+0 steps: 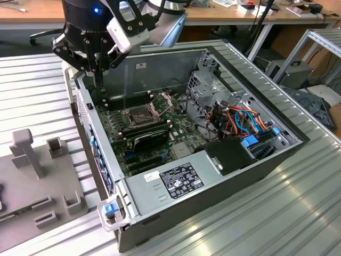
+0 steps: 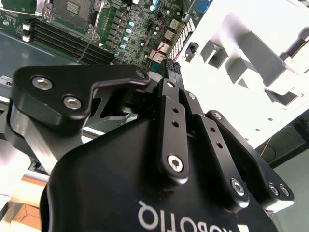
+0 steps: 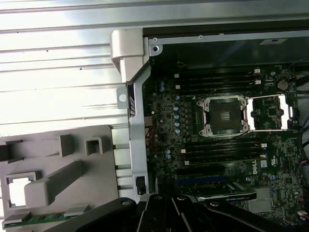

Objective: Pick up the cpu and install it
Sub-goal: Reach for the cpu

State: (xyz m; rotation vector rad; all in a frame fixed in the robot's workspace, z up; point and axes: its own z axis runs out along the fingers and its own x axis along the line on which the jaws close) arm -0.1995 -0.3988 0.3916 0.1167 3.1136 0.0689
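My black gripper hangs above the far corner of the open computer case, on the exterior view's left. Its dark linkage shows close up in the second wrist view. On the motherboard the processor socket lies open, with its hinged metal frame swung aside. The socket bed looks bare and dark. Beside the case, a pale flat square that looks like the cpu rests in a recess of the grey fixture. The gripper is well away from it.
Empty black memory slots flank the socket. A graphics card, a drive cage and coloured cables crowd the case. The grey fixture carries upright posts and a green memory stick. Everything rests on a ribbed metal table.
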